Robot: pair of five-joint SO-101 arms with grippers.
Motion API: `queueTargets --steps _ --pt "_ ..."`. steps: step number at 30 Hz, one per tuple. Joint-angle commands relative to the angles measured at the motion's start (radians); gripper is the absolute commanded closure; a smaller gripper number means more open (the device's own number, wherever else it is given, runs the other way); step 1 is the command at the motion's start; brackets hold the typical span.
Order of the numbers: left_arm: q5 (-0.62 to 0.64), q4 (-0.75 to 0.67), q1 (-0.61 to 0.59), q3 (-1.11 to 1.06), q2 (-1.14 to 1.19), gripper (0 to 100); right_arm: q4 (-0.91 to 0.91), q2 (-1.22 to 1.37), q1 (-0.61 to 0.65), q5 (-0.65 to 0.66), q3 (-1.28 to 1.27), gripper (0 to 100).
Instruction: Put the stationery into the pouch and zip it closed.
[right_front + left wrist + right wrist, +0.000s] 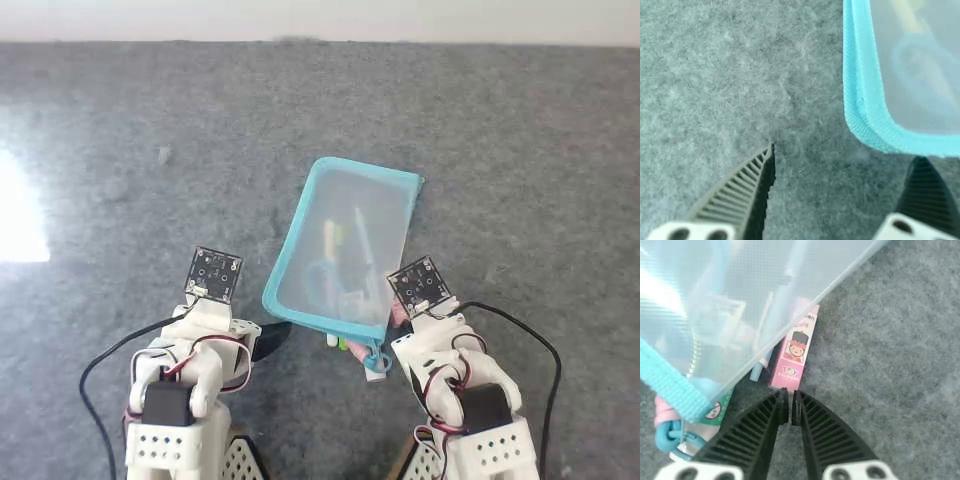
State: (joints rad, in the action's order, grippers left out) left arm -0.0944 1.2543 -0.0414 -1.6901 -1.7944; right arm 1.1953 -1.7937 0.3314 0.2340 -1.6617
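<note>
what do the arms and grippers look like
Left arm and right arm are white plastic with black motors, red and white wires, and a black cable looping off each. Left gripper and right gripper have black ribbed, pointed fingers on white bases.

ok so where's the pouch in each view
high view: pouch mid-table, tilted, near end between the two arms.
left wrist view: its rounded corner, just beyond the open left tool.
right wrist view: its clear wall over a pink box, beyond the shut right tool.
shared landmark: its teal border.
</note>
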Motion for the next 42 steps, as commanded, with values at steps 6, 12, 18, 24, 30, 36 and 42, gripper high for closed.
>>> queueTargets --steps 6,12,18,24,30,36,42 --pt "0.009 0.002 -0.006 0.007 -0.015 61 0.008 -0.013 -0.002 -0.014 -0.021 95.7" --pt "0.009 0.002 -0.005 0.007 -0.015 61 0.008 -0.013 -0.002 -0.014 -0.021 95.7" --pt "0.009 0.002 -0.006 0.007 -0.015 61 -0.01 -0.019 -0.005 -0.008 -0.021 95.8" --pt "0.012 0.002 0.006 0.007 -0.015 61 -0.09 -0.016 -0.09 0.227 0.055 95.7" --pt "0.011 0.002 0.015 0.007 -0.015 61 -0.062 0.007 -0.189 0.269 0.256 95.7" --pt "-0.008 -0.032 -0.04 0.007 -0.015 61 0.008 0.409 0.015 0.262 0.56 95.7" --pt "-0.146 -0.193 -0.359 0.007 -0.012 61 0.035 0.901 0.249 0.068 0.827 95.7"
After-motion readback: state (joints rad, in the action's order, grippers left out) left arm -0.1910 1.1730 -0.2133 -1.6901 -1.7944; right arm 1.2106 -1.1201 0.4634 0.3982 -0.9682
